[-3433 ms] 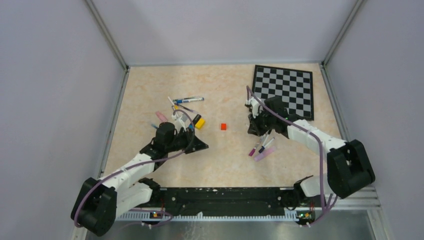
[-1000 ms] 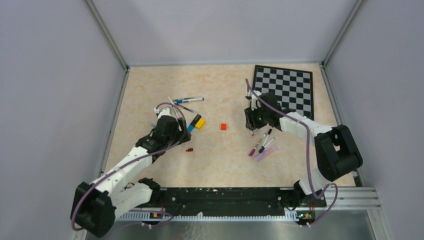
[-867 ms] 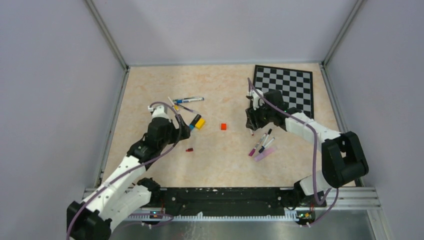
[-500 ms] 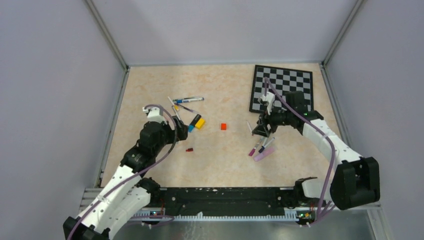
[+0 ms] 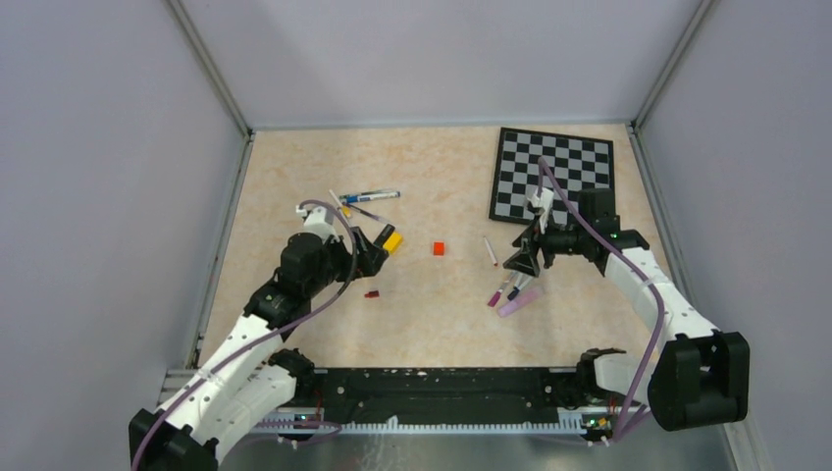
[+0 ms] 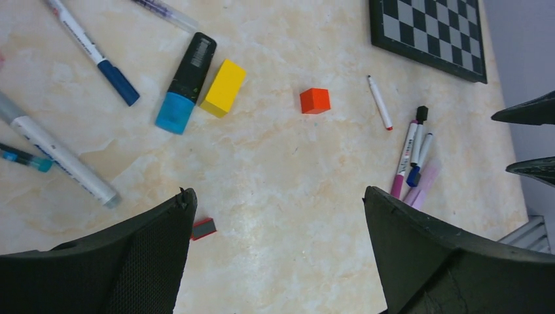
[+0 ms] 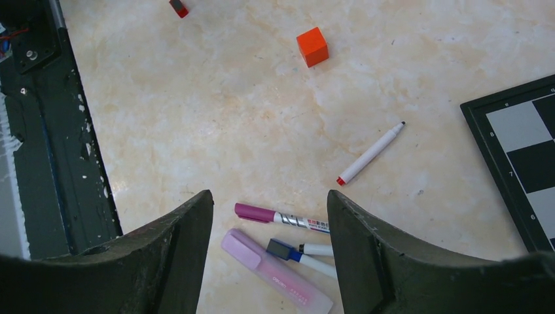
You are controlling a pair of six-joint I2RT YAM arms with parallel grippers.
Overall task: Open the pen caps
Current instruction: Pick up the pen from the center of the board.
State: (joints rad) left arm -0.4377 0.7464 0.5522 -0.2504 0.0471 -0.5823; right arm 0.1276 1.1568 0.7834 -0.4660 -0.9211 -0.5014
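As both arms hang over the worktop (image 5: pixel 432 324), neither holds anything. The left pincer (image 6: pixel 278 196) is spread wide and the right pincer (image 7: pixel 269 196) is released too, with nothing between its fingers. Nearest the bases, a small red cap (image 6: pixel 203 228) lies alone at eight o'clock from the orange cube (image 5: pixel 438 249), probably one already off its pen. At four o'clock a bunch of pens (image 7: pixel 283 249) sits right under the right pincer, which looks poised to pick one. A white pen (image 7: pixel 370 154) lies apart at three o'clock; I cannot tell whether its red end is a cap. Farther off at ten o'clock, more pens (image 6: pixel 59 154) run off the left camera's edge. The chessboard (image 5: pixel 554 177) lies farthest, at two o'clock.
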